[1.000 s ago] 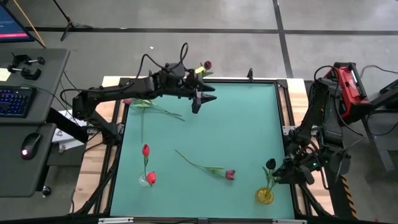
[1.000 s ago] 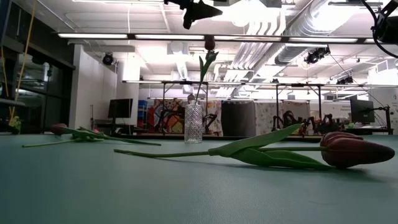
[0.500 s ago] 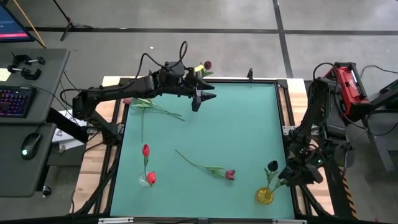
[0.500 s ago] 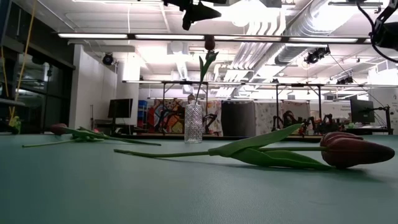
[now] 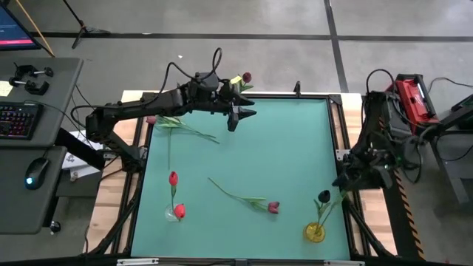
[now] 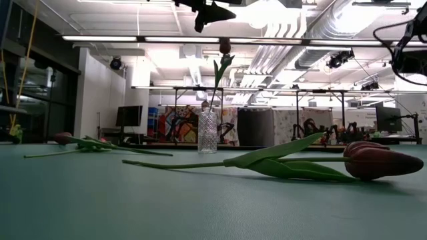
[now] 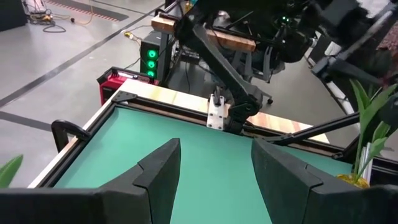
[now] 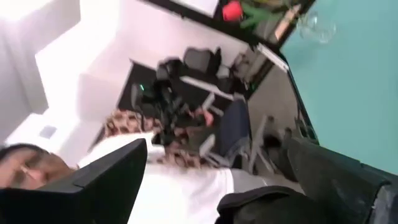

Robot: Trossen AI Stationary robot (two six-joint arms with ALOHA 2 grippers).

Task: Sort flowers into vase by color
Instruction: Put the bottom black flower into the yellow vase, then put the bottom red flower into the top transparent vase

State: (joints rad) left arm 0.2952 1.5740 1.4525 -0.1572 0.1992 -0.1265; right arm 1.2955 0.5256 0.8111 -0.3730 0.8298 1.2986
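On the worktop (image 5: 295, 148) a maroon flower (image 5: 273, 207) lies loose beside the yellow vase (image 5: 315, 232) holding the near-black one. The right tool (image 5: 344, 182) hangs beside it, fingers apart – apparently done there. Farther off, the left tool (image 5: 238, 118) hovers empty, fingers apart, by the back vase (image 6: 207, 132).

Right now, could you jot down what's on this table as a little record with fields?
Table: green mat
Yellow vase: near right corner, dark flower in it
Clear vase: near left, two red flowers
Loose flower: lying flat mid-table
Left gripper: above far edge, jaws open, empty
Right gripper: by right edge, jaws open, empty
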